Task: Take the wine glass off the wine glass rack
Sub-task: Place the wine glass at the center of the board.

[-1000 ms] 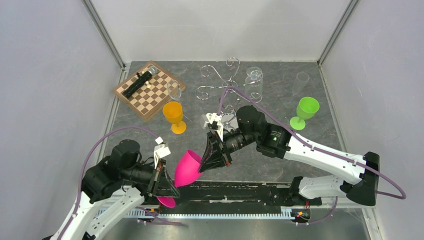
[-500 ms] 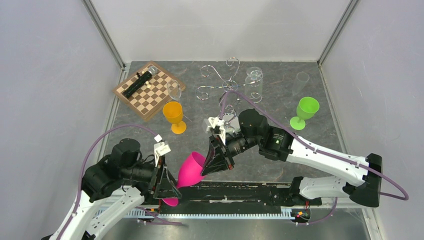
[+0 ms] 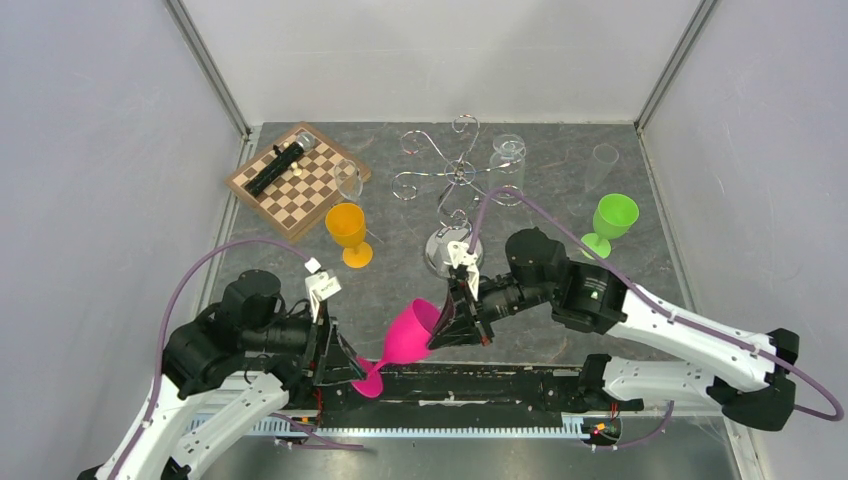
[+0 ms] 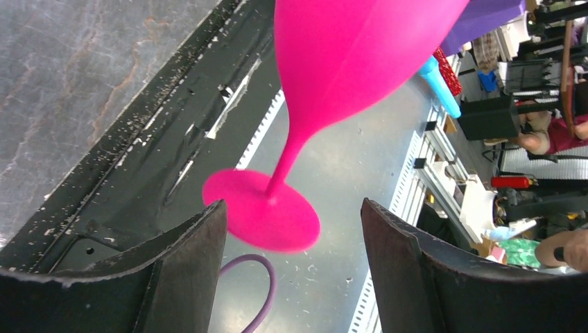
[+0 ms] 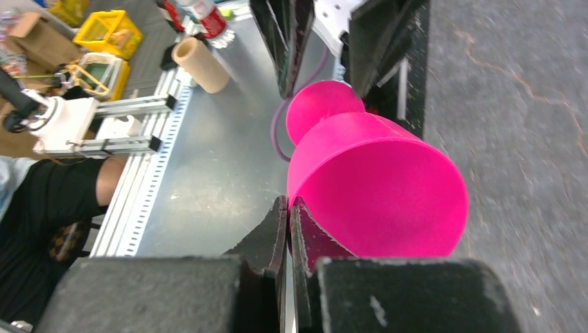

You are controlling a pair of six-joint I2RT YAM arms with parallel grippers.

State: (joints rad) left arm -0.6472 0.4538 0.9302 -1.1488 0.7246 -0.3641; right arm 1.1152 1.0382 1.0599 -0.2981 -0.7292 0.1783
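Over the table [image 3: 390, 270], clear of the rack [image 3: 443, 252], the right gripper [image 3: 447, 325] pinched the glass [image 3: 412, 335]; the gaping left gripper [image 3: 345, 366] has just let go of its foot.

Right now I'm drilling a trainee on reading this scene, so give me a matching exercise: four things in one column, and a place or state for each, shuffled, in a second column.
Column one
1. pink wine glass
2. orange wine glass
3. green wine glass
4. left pincer

Column two
A. upright, farthest to the right
B. open around a glass's foot
C. upright beside the chessboard
D. tilted, rim pinched by the right pincer

Pairs: 1-D, 2-C, 3-A, 4-B
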